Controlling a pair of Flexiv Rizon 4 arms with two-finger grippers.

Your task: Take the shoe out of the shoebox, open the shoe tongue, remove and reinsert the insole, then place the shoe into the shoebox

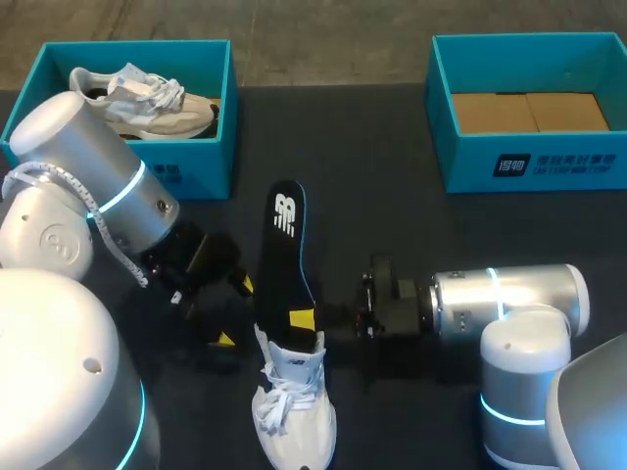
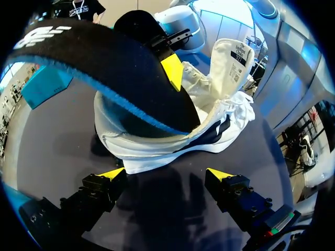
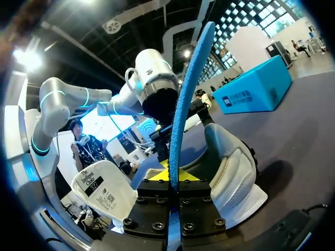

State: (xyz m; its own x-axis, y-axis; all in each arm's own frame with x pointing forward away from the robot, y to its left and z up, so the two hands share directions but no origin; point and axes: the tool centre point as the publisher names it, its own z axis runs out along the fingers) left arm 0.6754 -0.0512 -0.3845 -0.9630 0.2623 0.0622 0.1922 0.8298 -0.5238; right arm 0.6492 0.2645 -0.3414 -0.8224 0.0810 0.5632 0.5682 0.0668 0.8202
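Right gripper point(image 3: 173, 178) pinches insole point(image 1: 285, 250) in shoe point(image 1: 294, 406); left shoebox point(image 1: 201, 166) behind holds second shoe point(image 1: 147, 100)

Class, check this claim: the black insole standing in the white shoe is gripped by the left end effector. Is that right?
No. The right end effector, as the right wrist view shows, grips the black insole standing in the white shoe.

A white logo marks the black insole point(image 1: 286, 259), upper middle of the frame. Black print too small to read fronts the right shoebox point(image 1: 470, 162), upper right. A printed label sits on the shoe tongue point(image 3: 102, 191).
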